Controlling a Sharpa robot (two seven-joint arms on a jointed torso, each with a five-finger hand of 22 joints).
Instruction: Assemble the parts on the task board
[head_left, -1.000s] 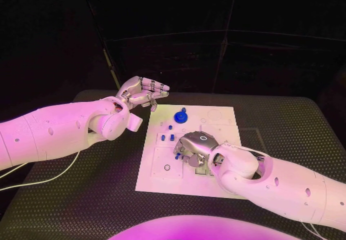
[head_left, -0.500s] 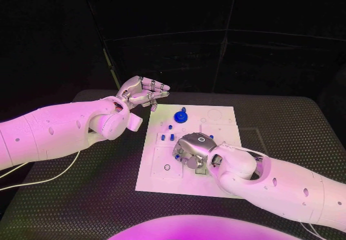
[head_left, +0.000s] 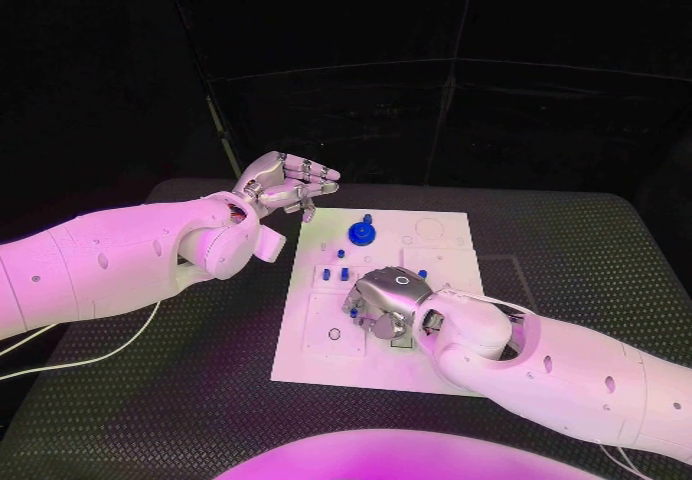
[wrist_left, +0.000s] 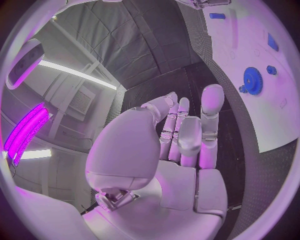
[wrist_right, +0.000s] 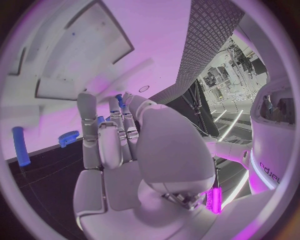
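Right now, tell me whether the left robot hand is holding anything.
Holding nothing: the left robot hand hangs above the table beside the task board, fingers nearly straight.

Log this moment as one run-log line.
left hand: raised beside board, holding nothing | right hand: over white board, grasp unclear | blue gear: far end of board

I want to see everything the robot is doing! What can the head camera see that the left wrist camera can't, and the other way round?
Head view: the whole task board with the right hand low over its middle, and a white cable on the table. Left wrist view: the inside of the left hand, close up, with nothing in it. Both: the left hand, part of the task board and the blue gear on it.
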